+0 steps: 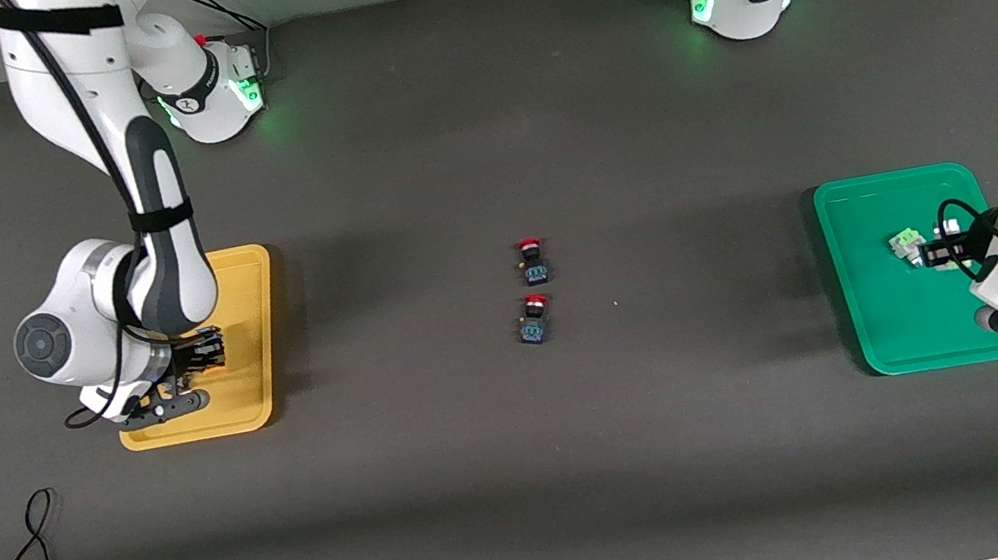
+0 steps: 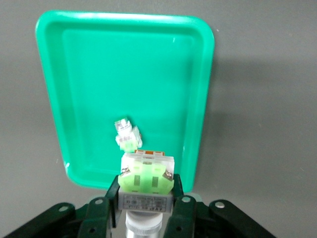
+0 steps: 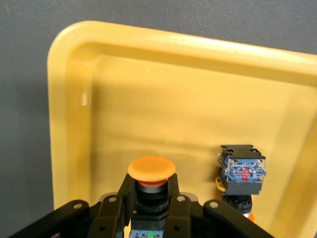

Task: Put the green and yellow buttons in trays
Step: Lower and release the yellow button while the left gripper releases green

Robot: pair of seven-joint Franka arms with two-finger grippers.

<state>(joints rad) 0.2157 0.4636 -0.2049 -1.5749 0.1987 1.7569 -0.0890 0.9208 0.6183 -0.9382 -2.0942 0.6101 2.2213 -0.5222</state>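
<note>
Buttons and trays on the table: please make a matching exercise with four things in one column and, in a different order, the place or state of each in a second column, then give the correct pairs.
Things:
1. Green button lying free
2. Orange-capped button
3. Two red buttons
4. Green tray

Places or states:
A. On the bare table, between the trays
B. Gripped by the right end effector over the yellow tray
C. Toward the left arm's end of the table
D. Inside the green tray

Pairs: 1-D, 2-B, 3-A, 4-C
</note>
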